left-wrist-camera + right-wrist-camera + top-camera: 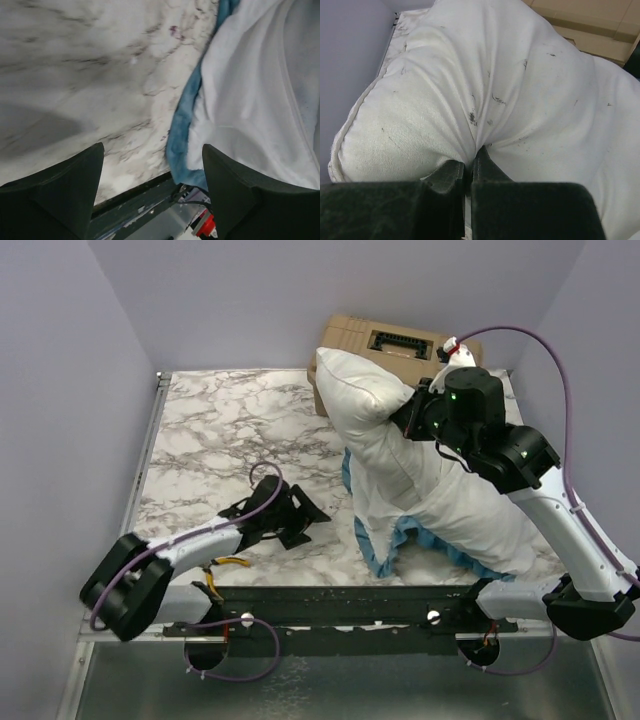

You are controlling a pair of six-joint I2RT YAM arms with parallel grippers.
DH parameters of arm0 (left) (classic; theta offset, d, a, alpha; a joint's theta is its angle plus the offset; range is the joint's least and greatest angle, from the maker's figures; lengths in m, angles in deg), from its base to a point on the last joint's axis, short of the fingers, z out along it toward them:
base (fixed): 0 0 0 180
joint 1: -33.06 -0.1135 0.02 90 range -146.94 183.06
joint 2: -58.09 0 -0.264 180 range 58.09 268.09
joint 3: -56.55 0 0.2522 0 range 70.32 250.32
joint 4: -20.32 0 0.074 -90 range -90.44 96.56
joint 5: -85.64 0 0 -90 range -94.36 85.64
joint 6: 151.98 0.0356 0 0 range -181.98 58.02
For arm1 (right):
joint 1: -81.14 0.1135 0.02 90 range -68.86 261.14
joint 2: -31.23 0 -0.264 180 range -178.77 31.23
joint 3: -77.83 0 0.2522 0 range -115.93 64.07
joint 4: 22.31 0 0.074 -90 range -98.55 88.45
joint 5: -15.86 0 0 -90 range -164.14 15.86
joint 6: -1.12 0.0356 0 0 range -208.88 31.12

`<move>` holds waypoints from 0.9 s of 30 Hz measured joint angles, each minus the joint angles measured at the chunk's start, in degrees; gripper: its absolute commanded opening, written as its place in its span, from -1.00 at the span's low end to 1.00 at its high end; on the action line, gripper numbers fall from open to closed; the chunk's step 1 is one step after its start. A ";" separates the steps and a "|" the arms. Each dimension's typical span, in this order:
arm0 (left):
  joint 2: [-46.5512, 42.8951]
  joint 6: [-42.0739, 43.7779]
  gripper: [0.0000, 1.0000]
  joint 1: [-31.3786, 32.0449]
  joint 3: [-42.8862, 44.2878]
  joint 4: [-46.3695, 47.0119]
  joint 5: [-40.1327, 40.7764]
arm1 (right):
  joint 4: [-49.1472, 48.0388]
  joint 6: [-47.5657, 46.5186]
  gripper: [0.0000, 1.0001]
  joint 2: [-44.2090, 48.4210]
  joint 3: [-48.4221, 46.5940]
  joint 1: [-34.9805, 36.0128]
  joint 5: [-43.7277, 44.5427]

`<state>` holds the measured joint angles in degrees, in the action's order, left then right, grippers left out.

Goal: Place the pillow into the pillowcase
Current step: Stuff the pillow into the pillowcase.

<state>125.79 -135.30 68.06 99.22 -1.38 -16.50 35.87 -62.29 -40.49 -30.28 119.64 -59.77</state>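
Top external, Rao logging: pillow [395, 465] stands propped at a slant, upper end lifted toward the hard plastic case at the far edge, lower end down among the folds of the pillowcase [425, 538].

Lind: Which face of the case shows?

Rao: Plain white cloth and the blue frilled edge only, with no patterned side in view. It lies bunched on the tabletop [220, 430], near right, under and around the pillow's lower end.

Lind: Is that lower end inside the opening?

Rao: Cannot tell. White on white, so the mouth of the case is not readable from above. The frill does wrap the base on the left and near sides.

Lind: Tools?

Rao: Right tool [471, 161] is pinched together on a fold of pillow fabric near the raised end, with creases radiating from the grip. Left tool [151, 150] has its fingers spread wide and holds nothing. It sits low over the tabletop, just beside the frilled edge.

Lind: Progress, as a judgement?

Rao: Early to middle. Pillow is up and poised over the case, and at best one end has started in. Most of its length is bare. Remaining: open the mouth, likely a job for the free left tool, feed the pillow down, then pull the case over the top end.
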 measured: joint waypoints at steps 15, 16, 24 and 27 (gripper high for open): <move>35.71 -15.80 0.47 15.30 12.26 36.00 -4.79 | 1.18 0.96 -1.00 -0.31 -2.69 -0.35 0.13; 36.57 -16.79 0.39 15.54 12.50 37.07 -4.76 | 1.16 0.96 -1.00 -0.39 -2.84 -0.37 0.15; 40.81 -25.53 -0.99 16.04 8.66 46.88 -1.22 | 1.20 0.87 -1.00 -0.59 -2.97 -0.37 0.74; 41.72 -24.96 -1.00 15.23 8.22 48.30 0.09 | 1.25 0.83 -1.00 -0.59 -2.97 -0.37 1.14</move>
<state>167.52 -160.26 83.29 107.44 46.92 -16.41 37.12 -61.46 -41.08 -33.25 119.27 -58.64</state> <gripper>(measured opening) 0.028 0.028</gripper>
